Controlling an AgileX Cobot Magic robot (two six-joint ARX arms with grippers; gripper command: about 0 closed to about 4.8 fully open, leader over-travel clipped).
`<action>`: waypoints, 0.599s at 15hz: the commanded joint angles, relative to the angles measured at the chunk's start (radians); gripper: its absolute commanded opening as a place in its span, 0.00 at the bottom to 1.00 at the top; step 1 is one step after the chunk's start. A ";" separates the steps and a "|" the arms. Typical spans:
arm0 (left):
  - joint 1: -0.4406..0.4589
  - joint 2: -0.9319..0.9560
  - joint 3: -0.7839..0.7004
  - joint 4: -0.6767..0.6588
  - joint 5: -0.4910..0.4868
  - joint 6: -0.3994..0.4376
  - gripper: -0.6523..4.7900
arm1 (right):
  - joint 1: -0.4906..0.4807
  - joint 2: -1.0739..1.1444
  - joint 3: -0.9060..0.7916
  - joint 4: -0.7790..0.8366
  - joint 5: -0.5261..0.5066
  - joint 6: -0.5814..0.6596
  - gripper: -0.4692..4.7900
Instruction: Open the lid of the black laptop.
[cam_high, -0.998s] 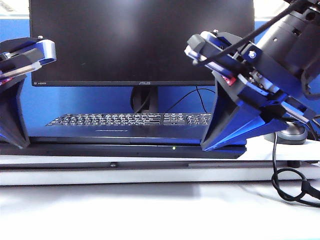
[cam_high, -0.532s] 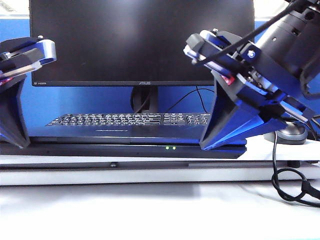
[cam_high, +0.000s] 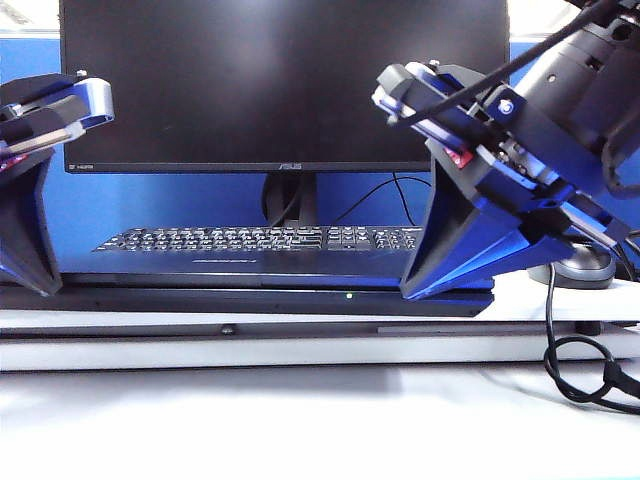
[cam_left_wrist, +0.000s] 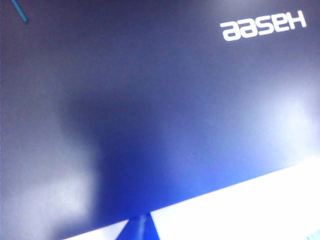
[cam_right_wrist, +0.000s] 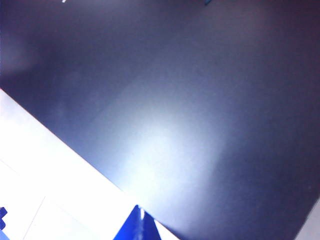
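Behind everything, a large ASUS monitor (cam_high: 285, 85) is seen on its stand, with a separate black keyboard (cam_high: 260, 240) below it at the back of the white table (cam_high: 300, 420). Across the table's front part the black laptop (cam_high: 250, 298) lies flat and closed, one green LED dot (cam_high: 347, 296) showing on its front edge. Its lid (cam_left_wrist: 150, 100) is seen close up in both wrist views as a dark navy matte face; the white "Hasee" lettering (cam_left_wrist: 263, 26) is read upside down in the left wrist view. The left gripper (cam_high: 40, 285) is set at the laptop's left end, its blue fingertip (cam_left_wrist: 136, 229) shown at the lid's front edge where the white table begins. The right gripper (cam_high: 440, 288) is set on the laptop's right end, its blue tip (cam_right_wrist: 137, 227) likewise at the lid's edge. Both pairs of fingers are pressed together, and only one tip is seen in each wrist view. Between the two grippers the front edge is left free. A black cable (cam_high: 585, 370) is looped on the table at the right.
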 joint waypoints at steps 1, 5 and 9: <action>0.000 -0.001 0.004 0.082 -0.011 0.007 0.11 | -0.010 -0.002 0.010 0.095 0.069 -0.004 0.09; 0.000 -0.001 0.004 0.103 -0.011 0.007 0.11 | -0.028 -0.002 0.011 0.115 0.066 -0.003 0.09; 0.000 -0.001 0.004 0.118 -0.011 0.016 0.11 | -0.035 -0.002 0.012 0.122 0.066 -0.004 0.09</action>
